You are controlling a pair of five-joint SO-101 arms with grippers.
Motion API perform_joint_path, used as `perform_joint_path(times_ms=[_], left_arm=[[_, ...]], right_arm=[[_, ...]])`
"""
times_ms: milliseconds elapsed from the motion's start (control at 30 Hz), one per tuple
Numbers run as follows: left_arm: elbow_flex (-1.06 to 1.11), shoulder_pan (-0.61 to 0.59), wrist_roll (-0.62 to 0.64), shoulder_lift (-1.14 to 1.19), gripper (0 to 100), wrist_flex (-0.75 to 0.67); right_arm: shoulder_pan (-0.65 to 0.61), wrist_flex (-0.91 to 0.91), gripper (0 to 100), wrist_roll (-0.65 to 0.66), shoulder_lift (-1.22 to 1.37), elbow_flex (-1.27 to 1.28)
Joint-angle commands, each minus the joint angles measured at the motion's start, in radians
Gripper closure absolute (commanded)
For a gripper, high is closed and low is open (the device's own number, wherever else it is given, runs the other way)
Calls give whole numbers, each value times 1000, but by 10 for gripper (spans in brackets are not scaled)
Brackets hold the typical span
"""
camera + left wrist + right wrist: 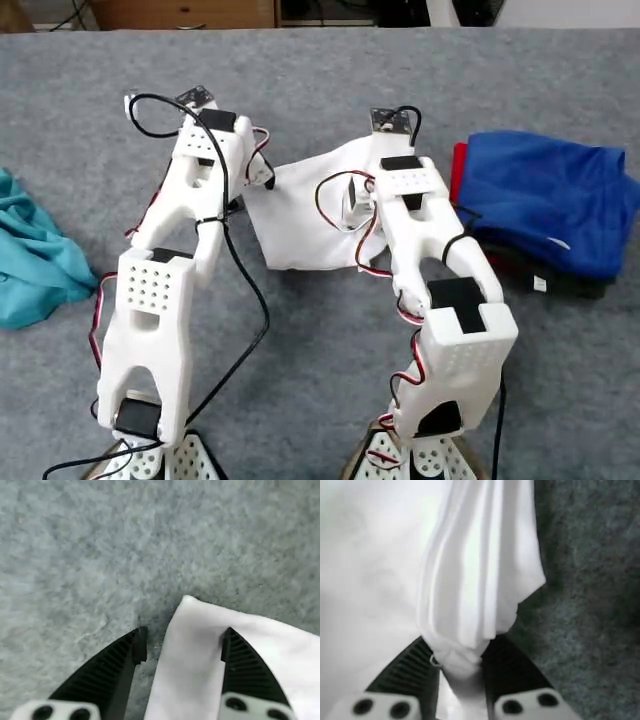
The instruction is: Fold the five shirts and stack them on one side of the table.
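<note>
Tabletop [330, 80] has a grey, felt-like surface w/ shirts in three spots. White shirt [300, 225] lies at ctr, rumpled & partly doubled over, btwn the front ends of both arms.

Left arm [165, 300] comes in from the near edge on the left side. Left fingers [112, 672] are spread apart, straddling a corner of the white shirt: one finger sits over the cloth, the other over bare tabletop just beside the shirt's edge. Nothing is pinched btwn them.

Right arm [440, 300] comes in from the near edge on the right side, its wrist over the shirt's right part. Right fingers [402, 672] are clamped on a bunched fold of the white shirt; pleats fan out from the pinch, w/ grey tabletop showing beside the cloth. Can't tell if that fold is lifted off the surface.

Stack [575, 282] sits near the right edge, just beside the right arm: blue shirt [550, 195] on top, loosely folded, a red layer [459, 170] peeking out on the side facing ctr, a dark layer at the bottom.

Teal shirt [35, 255] lies crumpled & unfolded at the left edge, well apart from the white shirt.
</note>
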Motion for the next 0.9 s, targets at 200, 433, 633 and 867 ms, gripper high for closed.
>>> perform_joint_path(times_ms=[200, 433, 633, 867], left_arm=[[-95, 41, 55, 50, 926, -15], [-233, 84, 55, 68, 982, -28], [-454, 127, 55, 62, 982, -20], [-760, 247, 54, 70, 979, -37]], right_arm=[[19, -28, 997, 11, -1, -4], [24, -29, 997, 12, -94, -5], [58, -29, 997, 14, -366, -5], [255, -29, 997, 112, -639, 1]])
